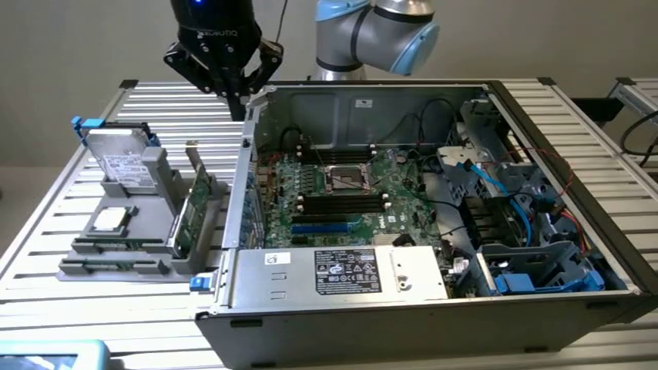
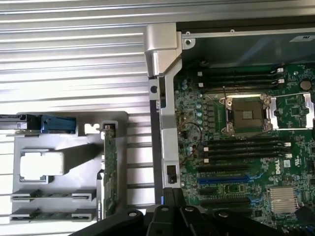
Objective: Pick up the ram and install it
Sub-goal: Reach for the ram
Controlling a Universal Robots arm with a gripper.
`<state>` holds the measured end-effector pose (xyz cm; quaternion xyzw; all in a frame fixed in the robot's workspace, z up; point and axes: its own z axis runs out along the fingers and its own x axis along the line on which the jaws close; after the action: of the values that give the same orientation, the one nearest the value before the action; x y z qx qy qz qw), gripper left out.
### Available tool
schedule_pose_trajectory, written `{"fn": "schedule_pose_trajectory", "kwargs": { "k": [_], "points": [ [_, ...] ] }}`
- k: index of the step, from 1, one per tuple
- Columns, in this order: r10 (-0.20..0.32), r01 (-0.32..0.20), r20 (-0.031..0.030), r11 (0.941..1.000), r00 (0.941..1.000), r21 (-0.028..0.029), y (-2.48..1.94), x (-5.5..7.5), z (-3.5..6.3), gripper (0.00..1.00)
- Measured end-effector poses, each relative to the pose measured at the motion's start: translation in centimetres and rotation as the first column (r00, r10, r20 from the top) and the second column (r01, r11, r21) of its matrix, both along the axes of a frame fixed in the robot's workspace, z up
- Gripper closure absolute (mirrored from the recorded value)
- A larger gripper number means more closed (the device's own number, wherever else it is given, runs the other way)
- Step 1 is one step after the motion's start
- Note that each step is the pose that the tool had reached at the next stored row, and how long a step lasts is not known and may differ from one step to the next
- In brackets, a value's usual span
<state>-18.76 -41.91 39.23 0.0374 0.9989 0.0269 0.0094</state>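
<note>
Plainly, the tool (image 1: 240,105) hangs in the air over the far corner of the open computer case (image 1: 411,312). It is above the case wall on the exterior view's left. Its fingers look pressed together with nothing between them, and the wrist view shows their dark tips (image 2: 172,196) meeting above that same wall. The arm (image 1: 375,31) rises behind it.

The ram (image 2: 51,196) lies well apart from the tool, seated in a low cradle at the near end of the grey holder (image 2: 69,125), with a second stick (image 2: 51,215) just beside it. On that holder a green expansion card (image 1: 196,208) stands on edge and a processor chip (image 2: 42,164) lies flat, with a hard drive (image 1: 123,162) propped at the far end.

I judge the pick-up not yet begun. Taking the stick calls for spread fingers brought across to the holder and lined up square to its thin edge. The black memory slots (image 2: 246,147) on the motherboard (image 1: 340,193) look vacant.

Everything rests on a slatted metal counter (image 1: 113,316), with a plain grey wall behind.
</note>
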Motion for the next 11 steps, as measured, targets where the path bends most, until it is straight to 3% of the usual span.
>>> {"fn": "schedule_pose_trajectory", "kwargs": {
  "k": [6, 11],
  "points": [
    [0.0, 0.0, -0.0009, 1.0, 1.0, 0.0, -0.13, -2.3, -0.07, 0.89],
    [0.0, 0.0, -0.0048, 1.0, 1.0, 0.0, -0.63, -4.1, -0.61, 0.89]
  ]
}}
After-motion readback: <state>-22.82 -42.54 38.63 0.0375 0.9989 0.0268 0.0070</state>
